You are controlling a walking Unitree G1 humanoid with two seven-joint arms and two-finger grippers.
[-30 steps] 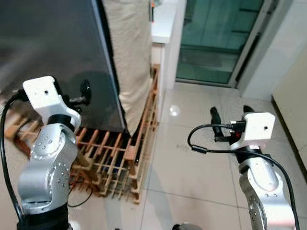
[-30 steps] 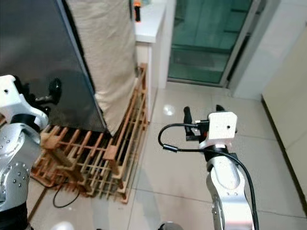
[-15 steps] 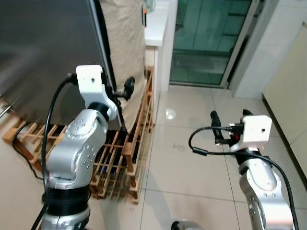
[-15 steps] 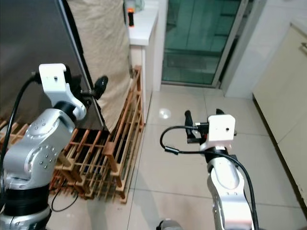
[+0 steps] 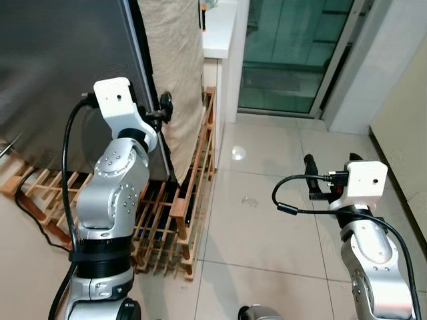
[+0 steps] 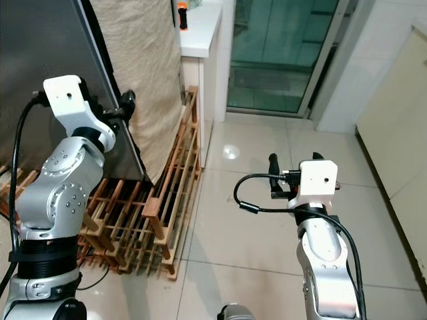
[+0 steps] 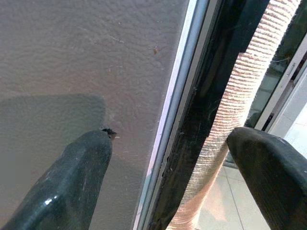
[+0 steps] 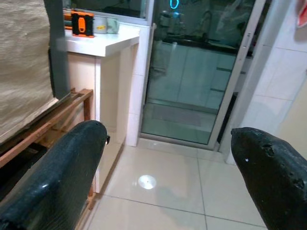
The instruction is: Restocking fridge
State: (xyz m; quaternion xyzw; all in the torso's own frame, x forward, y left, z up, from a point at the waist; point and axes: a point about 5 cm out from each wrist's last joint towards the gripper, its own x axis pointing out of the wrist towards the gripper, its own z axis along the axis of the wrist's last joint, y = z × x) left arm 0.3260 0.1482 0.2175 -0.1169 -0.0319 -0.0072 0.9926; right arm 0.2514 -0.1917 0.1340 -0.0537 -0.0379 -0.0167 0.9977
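Observation:
The fridge's dark grey door (image 5: 60,73) fills the upper left, its silver edge strip (image 7: 175,96) running past my left gripper. That left gripper (image 5: 163,107) is raised to the door's right edge and stands open. In the left wrist view one finger (image 7: 72,182) lies against the door face and the other finger (image 7: 273,167) is beyond the edge, by the beige cloth (image 7: 240,96). My right gripper (image 5: 331,163) is held out over the tiled floor, open with nothing in it (image 8: 168,134).
A beige cloth (image 5: 177,60) hangs down the fridge's side. The fridge stands on a wooden slatted rack (image 5: 180,200). Behind are a white counter (image 5: 220,27) with an orange object (image 8: 79,23) and a glass sliding door (image 5: 293,47). Tiled floor (image 5: 267,200) lies to the right.
My left arm has moved right, and its gripper went from the door's face out to the door's right edge. The view shifted slightly. The right arm has moved a little.

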